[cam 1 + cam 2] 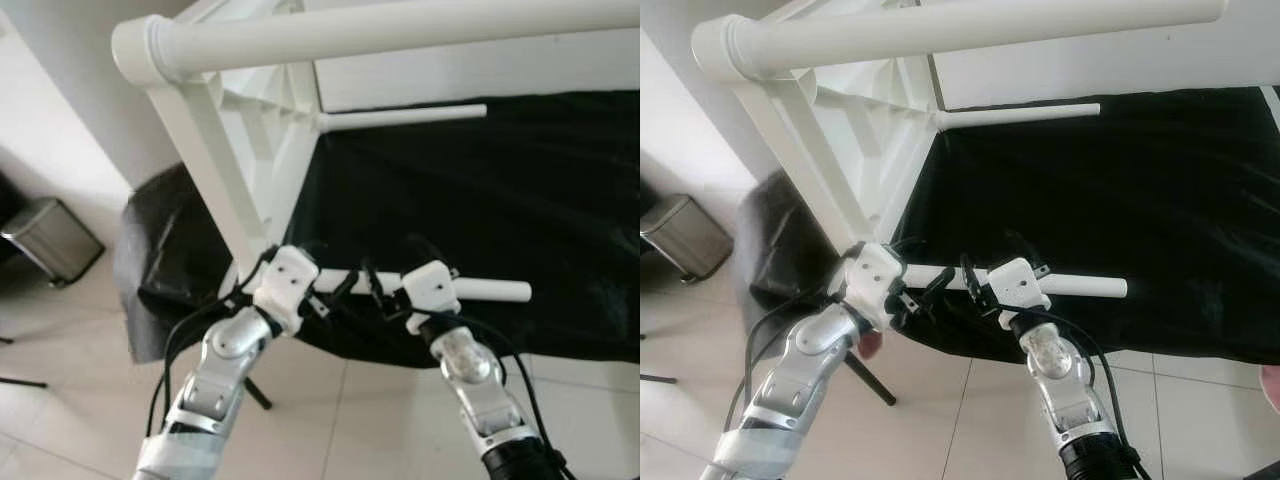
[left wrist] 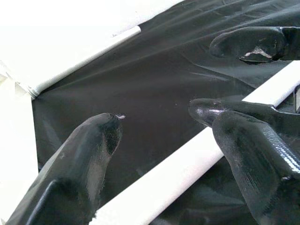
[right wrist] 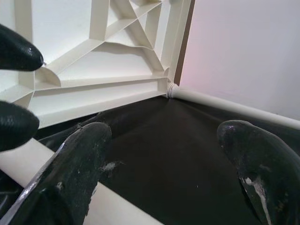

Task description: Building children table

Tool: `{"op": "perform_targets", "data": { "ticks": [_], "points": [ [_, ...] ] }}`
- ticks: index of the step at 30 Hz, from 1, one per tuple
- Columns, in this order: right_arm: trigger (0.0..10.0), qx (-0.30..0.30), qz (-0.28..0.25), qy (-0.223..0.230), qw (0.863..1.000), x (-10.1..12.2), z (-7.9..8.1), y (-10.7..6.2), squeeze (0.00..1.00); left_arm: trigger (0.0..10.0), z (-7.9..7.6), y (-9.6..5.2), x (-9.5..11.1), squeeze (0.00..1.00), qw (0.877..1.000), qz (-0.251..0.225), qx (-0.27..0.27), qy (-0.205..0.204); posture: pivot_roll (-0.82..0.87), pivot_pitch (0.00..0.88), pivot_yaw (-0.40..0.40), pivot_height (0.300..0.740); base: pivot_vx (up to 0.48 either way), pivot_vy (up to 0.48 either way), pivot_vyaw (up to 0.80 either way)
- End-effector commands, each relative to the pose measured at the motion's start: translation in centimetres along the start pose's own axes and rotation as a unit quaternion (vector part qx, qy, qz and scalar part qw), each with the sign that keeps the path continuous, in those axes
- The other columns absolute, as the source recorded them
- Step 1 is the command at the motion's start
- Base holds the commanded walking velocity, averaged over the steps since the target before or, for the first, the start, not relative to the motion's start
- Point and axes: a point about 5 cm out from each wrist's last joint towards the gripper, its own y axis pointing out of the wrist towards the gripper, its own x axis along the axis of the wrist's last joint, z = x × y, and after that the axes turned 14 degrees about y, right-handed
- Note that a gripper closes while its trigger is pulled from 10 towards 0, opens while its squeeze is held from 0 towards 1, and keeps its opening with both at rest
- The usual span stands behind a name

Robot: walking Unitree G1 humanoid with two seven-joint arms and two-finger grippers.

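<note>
Left end effector [image 1: 335, 290], right end effector [image 1: 385, 295], white table leg [image 1: 490, 291]

Upper table leg [image 1: 400, 30]: cut off by right edge in left eye view, far end unseen there. Tabletop underside [image 3: 89, 61]: cropped by top and side edges in right wrist view; full outline can't be judged. Lower table leg [image 1: 490, 291]: mid part hidden behind left gripper [image 1: 335, 290] and right gripper [image 1: 385, 290]; joint w/ tabletop covered by left wrist housing. Finger spread on that leg: can't tell from head views, too small and tangled w/ cables; wrist views show fingers spread apart. Black cloth [image 1: 500, 200]: runs past right edge; whatever it covers is hidden. Metal bin [image 1: 50, 240] beside cloth: clipped at left edge.
</note>
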Motion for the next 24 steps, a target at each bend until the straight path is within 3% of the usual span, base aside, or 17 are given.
{"op": "perform_targets", "data": {
  "ticks": [1, 13, 15, 19, 21, 24],
  "points": [
    [10.0, 0.007, -0.008, 0.007, 1.000, 0.1, 0.7, 0.3, 0.00, 10.0, 0.5, -0.2, -0.2, 0.00, 1.000, 0.004, 0.008, 0.008, 0.00, 0.000, 0.181, 0.740, 0.000, 0.000, 0.00],
    [10.0, 0.006, -0.006, 0.015, 1.000, 0.2, 0.6, 0.4, 0.00, 10.0, 1.7, -0.3, -0.6, 0.00, 0.998, 0.011, 0.056, 0.014, 0.02, 0.000, 0.114, 0.740, 0.000, 0.000, 0.00],
    [10.0, 0.005, -0.004, 0.019, 1.000, 0.2, 0.5, 0.5, 0.00, 10.0, 2.0, -0.1, -0.6, 0.00, 0.997, 0.011, 0.076, 0.016, 0.04, 0.000, 0.057, 0.740, 0.000, 0.000, 0.00],
    [10.0, 0.006, -0.001, 0.021, 1.000, 0.3, 0.4, 0.4, 0.00, 10.0, 2.2, 0.0, -0.6, 0.00, 0.996, 0.011, 0.090, 0.014, 0.04, 0.000, 0.041, 0.740, 0.000, 0.000, 0.00],
    [10.0, 0.012, 0.007, 0.026, 1.000, 0.2, 0.3, 0.2, 0.00, 10.0, 2.4, -0.1, -0.5, 0.00, 0.995, 0.006, 0.099, 0.015, 0.07, 0.000, -0.021, 0.740, 0.000, 0.000, 0.00],
    [10.0, 0.015, 0.016, 0.029, 0.999, 0.1, 0.1, 0.0, 0.00, 10.0, 2.6, -0.1, -0.5, 0.00, 0.994, 0.002, 0.109, 0.016, 0.08, 0.000, -0.053, 0.740, 0.000, 0.000, 0.00]
  ]
}}
